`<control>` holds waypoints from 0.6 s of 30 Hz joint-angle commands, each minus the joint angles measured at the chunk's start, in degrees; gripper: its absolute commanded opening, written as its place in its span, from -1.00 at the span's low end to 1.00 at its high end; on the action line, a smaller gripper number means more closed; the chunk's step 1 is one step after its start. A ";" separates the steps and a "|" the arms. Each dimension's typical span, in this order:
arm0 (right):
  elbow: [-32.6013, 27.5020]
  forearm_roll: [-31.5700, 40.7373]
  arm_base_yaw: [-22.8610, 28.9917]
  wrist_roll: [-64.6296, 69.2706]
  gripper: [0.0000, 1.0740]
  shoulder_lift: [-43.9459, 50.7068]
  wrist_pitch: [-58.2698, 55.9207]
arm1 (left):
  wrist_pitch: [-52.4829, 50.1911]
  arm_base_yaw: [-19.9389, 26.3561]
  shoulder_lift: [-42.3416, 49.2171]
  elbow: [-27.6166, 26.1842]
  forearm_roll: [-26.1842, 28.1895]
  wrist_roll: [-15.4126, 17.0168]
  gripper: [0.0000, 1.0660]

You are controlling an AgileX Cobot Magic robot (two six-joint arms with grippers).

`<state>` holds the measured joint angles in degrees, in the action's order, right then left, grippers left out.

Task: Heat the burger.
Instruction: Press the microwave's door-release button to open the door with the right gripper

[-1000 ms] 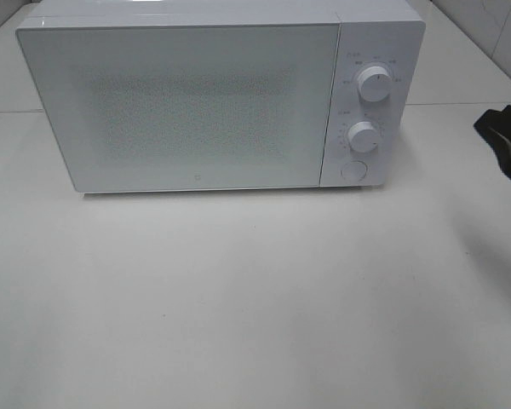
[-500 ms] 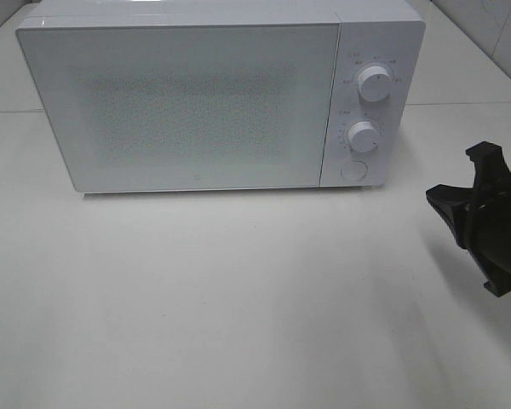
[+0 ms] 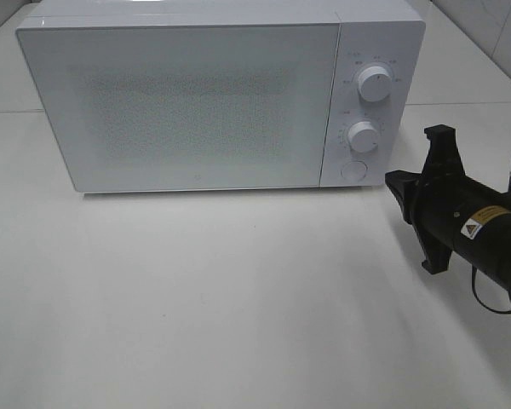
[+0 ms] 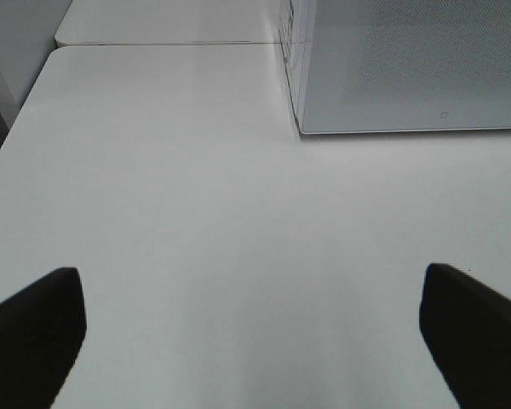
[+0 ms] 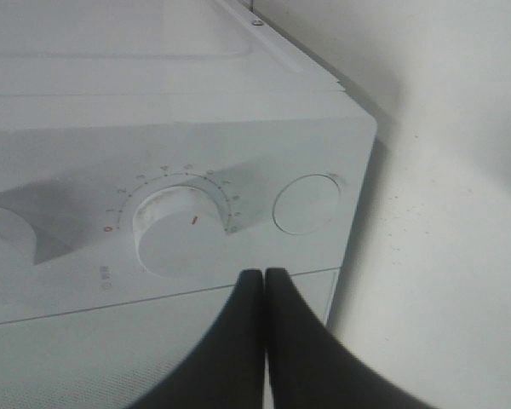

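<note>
The burger is out of view. A white microwave (image 3: 187,102) stands at the back of the table with its door shut, and nothing shows through the frosted door. My right gripper (image 3: 390,179) is shut with nothing in it and hovers just right of the control panel. In the right wrist view its closed tips (image 5: 264,277) point at the panel just below the lower knob (image 5: 175,234) and beside the round button (image 5: 307,204). My left gripper (image 4: 255,341) is open over bare table near the microwave's left front corner (image 4: 300,128); the exterior high view does not show it.
The panel carries an upper knob (image 3: 373,83), a lower knob (image 3: 364,136) and a round button (image 3: 353,169). White tabletop (image 3: 238,298) spreads in front of the microwave. A tiled wall (image 3: 494,25) rises at the back right.
My right arm has come in from the right edge toward the microwave's control panel, its gripper staying shut. The microwave and left gripper have not moved.
</note>
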<state>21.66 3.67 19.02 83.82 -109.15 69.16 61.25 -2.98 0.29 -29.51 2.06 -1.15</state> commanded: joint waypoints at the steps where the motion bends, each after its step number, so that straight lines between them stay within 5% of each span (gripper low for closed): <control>1: 2.06 0.92 0.40 -0.11 -1.00 -0.46 1.60 | 0.17 0.17 0.86 -0.06 0.06 0.29 0.89; 18: 11.06 0.34 0.40 3.32 -1.00 -6.47 -8.88 | 0.17 0.17 0.86 -0.06 0.06 0.29 0.89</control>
<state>31.80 4.13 19.14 87.20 -115.34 61.82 61.25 -2.98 0.29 -29.51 2.06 -1.15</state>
